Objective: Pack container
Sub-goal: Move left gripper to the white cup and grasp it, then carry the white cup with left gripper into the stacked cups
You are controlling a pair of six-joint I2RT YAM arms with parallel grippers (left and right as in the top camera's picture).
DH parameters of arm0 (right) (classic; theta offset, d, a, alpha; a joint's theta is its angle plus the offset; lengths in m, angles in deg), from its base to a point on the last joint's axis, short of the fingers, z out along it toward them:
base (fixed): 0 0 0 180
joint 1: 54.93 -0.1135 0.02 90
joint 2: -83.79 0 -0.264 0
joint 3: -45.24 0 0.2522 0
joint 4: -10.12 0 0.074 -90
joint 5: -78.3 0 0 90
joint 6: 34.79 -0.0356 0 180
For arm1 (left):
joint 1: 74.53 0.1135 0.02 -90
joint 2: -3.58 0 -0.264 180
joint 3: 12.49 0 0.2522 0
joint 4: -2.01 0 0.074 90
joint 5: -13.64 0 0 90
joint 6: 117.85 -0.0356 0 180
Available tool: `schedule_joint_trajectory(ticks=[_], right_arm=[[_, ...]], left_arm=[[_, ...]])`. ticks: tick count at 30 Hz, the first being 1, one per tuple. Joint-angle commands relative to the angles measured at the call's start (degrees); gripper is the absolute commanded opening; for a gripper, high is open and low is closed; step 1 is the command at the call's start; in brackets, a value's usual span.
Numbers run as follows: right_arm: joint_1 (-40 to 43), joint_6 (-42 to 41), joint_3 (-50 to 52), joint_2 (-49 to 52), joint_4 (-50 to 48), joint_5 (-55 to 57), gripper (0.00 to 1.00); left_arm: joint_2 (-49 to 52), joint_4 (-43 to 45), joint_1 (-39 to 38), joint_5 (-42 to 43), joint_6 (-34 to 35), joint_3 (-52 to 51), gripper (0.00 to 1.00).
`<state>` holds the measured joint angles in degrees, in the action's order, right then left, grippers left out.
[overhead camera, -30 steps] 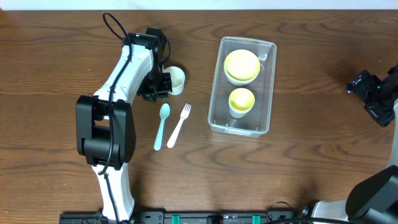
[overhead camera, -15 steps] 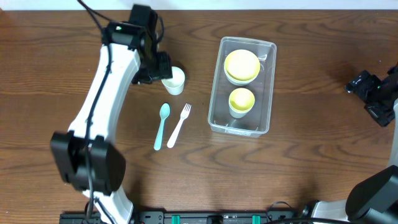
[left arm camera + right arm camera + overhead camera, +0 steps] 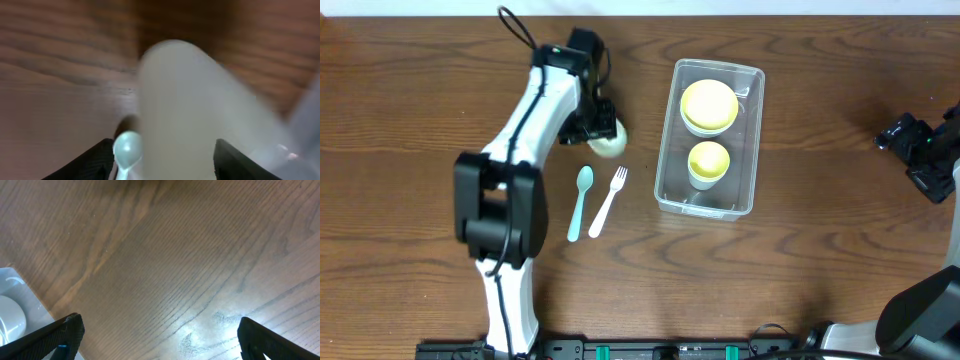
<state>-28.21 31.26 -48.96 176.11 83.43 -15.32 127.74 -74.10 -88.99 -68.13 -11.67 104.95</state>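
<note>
The clear plastic container (image 3: 754, 140) stands right of centre in the overhead view. It holds a yellow bowl (image 3: 709, 105) and a yellow cup (image 3: 708, 162). My left gripper (image 3: 597, 128) is closing on a white cup (image 3: 611, 141) to the container's left, and the cup is tilted so its opening is hidden. In the left wrist view the blurred cup (image 3: 190, 110) fills the space between the fingers (image 3: 162, 152). My right gripper (image 3: 918, 152) is open and empty at the far right. Its wide-open fingers (image 3: 160, 330) are over bare table.
A teal spoon (image 3: 581, 203) and a white fork (image 3: 608, 200) lie side by side just below the white cup. The spoon's bowl shows in the left wrist view (image 3: 127, 148). A corner of the container (image 3: 10, 280) shows in the right wrist view.
My left arm has swung and turned its wrist. The white cup, upright before, is now tilted in the gripper and a little lower right. The right arm has not moved.
</note>
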Motion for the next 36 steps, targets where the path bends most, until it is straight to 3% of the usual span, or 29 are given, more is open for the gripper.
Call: schedule_joint_trajectory(ticks=[1, 5, 9, 10, 13, 15, 23, 30, 36], right_arm=[[0.11, -0.85, 0.13, 0.17, 0.07, 0.20, 0.99], [0.11, -0.85, 0.13, 0.17, 0.07, 0.20, 0.99], [0.11, -0.85, 0.13, 0.17, 0.07, 0.22, 0.99], [0.11, -0.85, 0.13, 0.17, 0.07, 0.20, 0.99], [0.11, -0.87, 0.13, 0.17, 0.07, 0.20, 0.99], [0.11, -0.85, 0.13, 0.17, 0.07, 0.22, 0.99], [0.11, -0.85, 0.13, 0.17, 0.07, 0.22, 0.99], [0.11, -0.87, 0.13, 0.17, 0.07, 0.22, 0.99], [0.11, -0.87, 0.13, 0.17, 0.07, 0.20, 0.99]], left_arm=[[0.24, -0.09, 0.13, -0.17, 0.44, 0.02, 0.64], [0.31, 0.11, 0.13, -0.31, 0.42, -0.02, 0.64], [0.31, -0.07, 0.13, -0.31, 0.42, -0.02, 0.58], [0.31, -0.09, 0.13, -0.31, 0.44, -0.02, 0.51], [0.28, -0.15, 0.13, -0.31, 0.44, 0.09, 0.19], [-0.39, -1.05, 0.35, -0.35, 0.42, 0.98, 0.09], [-10.23, -11.43, -1.55, -1.97, -3.23, 13.60, 0.06], [-20.17, -14.43, -13.97, -4.28, -6.32, 16.72, 0.06], [-18.18, -10.88, -24.33, -6.64, -6.29, 15.10, 0.06]])
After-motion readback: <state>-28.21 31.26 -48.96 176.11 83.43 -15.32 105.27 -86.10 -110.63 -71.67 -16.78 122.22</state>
